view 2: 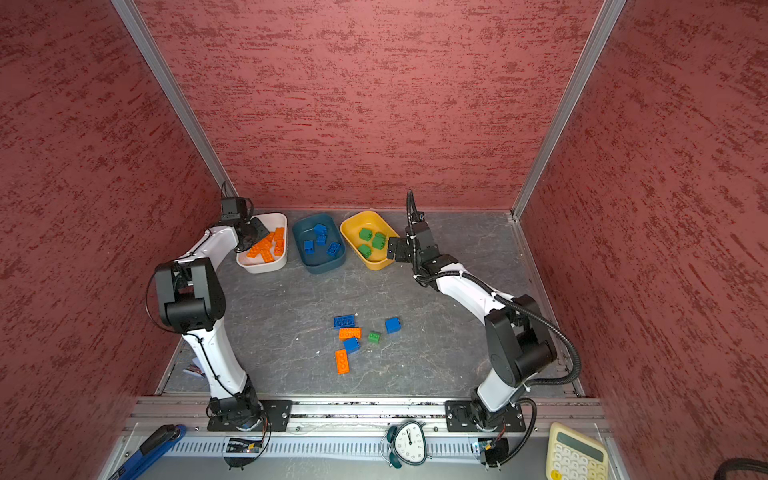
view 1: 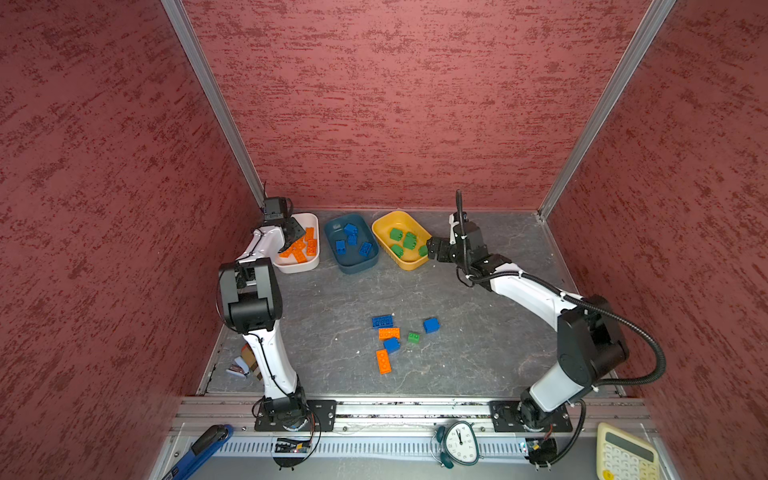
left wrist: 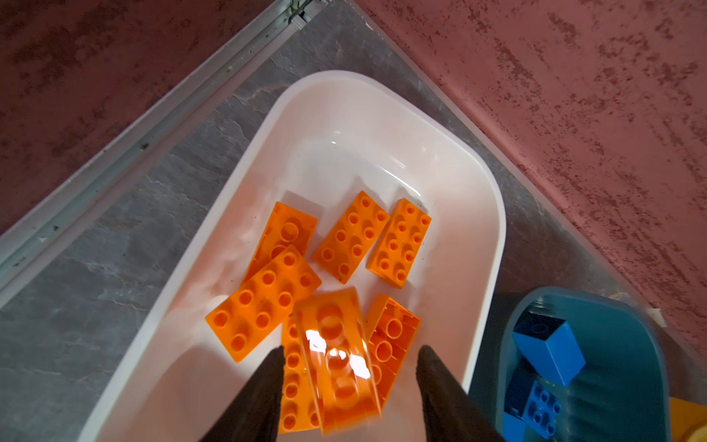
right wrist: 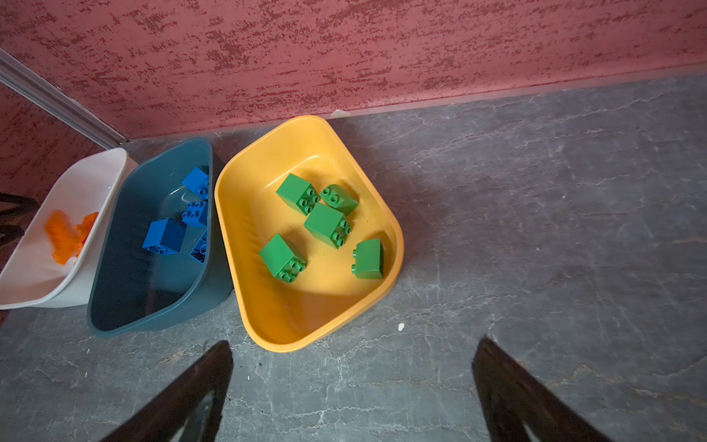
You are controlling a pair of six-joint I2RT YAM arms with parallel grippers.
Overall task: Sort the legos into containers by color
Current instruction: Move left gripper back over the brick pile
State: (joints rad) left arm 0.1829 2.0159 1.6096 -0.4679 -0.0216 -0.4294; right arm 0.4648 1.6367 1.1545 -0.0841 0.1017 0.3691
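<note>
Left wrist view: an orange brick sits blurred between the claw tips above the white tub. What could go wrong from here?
The orange brick is blurred between the left claw's spread tips, over other bricks in the white tub; it could land tilted or bounce out.
On the table, the orange oblong lies tight beside blue bricks; a pick may drag a neighbour.
The right claw hangs open near the yellow tub; a careless swing could shove it.

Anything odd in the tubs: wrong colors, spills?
Nothing mis-sorted: white tub orange only, teal tub blue, yellow tub green. One orange brick is motion-blurred in the open left gripper, apparently dropping.
</note>
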